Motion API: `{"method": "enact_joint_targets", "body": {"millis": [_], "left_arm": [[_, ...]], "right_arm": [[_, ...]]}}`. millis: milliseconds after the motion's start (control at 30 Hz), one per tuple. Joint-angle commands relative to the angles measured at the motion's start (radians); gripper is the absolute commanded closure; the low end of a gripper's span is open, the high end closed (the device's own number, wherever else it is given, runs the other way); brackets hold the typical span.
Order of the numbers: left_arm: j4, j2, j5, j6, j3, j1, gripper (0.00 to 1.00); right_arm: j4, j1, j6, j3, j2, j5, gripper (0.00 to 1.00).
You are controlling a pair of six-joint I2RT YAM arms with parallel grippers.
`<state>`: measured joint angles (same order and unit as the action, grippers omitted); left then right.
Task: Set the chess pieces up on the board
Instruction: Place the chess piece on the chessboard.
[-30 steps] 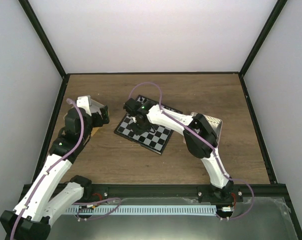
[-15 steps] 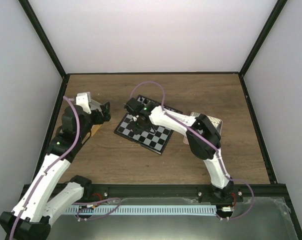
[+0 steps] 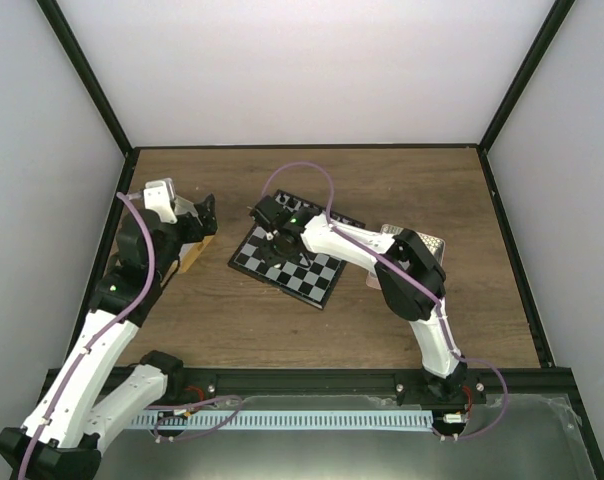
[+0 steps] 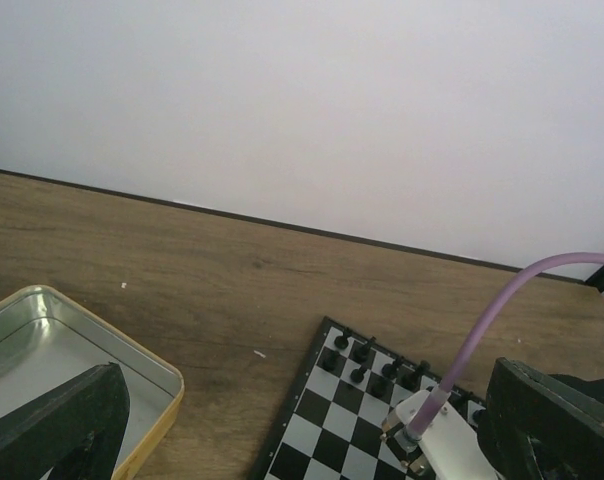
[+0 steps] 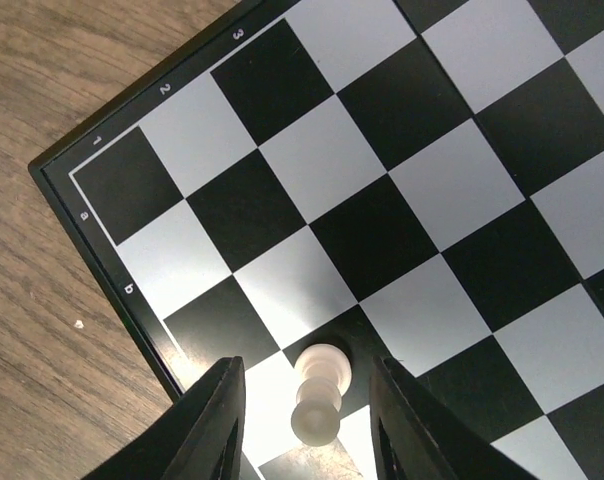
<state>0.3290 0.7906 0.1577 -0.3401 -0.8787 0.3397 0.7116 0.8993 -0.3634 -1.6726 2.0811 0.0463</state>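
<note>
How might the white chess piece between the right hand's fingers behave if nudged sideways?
The white chess piece looks slim and tall, so it would probably tip. Its rounded body may then roll on the smooth board.

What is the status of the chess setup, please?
Left gripper open, empty, by the tin. Right gripper open, astride a standing white pawn near the board corner. Nothing in the way.

- Brown wood-grain table (image 3: 282, 320), closed in by white walls (image 3: 302, 70).
- Open metal tin (image 4: 42, 312) with yellow sides, lying on the table's left part.
- Pale speckled tray (image 3: 434, 243) on the right, mostly hidden.
</note>
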Motion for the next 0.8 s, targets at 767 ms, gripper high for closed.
{"method": "enact_joint_targets", "body": {"millis": [767], "left_arm": [[-0.031,-0.002,0.010,-0.005,0.043,-0.022,0.00]], "right_arm": [[0.005,0.007,-0.017,0.011,0.020,-0.002,0.72]]}}
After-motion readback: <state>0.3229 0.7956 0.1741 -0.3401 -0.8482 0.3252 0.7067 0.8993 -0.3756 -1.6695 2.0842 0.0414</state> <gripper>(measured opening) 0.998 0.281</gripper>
